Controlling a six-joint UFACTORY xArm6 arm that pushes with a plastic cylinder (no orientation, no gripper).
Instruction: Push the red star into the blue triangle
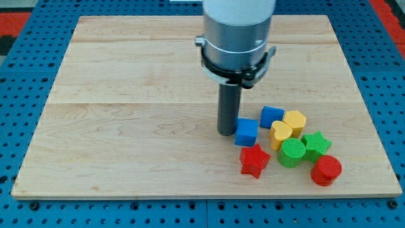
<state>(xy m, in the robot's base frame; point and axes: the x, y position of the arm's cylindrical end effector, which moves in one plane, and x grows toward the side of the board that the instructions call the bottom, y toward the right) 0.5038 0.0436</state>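
The tip (226, 132) of the dark rod tool, which has no jaws and holds nothing, is seen on the pale wooden tabletop (126, 114), touching the left side of a blue block (247, 132). The red star-shaped block (254, 160) lies just below and right of it, near that blue block; a second blue block (272, 116) sits further right.

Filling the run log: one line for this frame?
tip touching left side of blue block | red star just below that block, apart from tip | second blue block upper right
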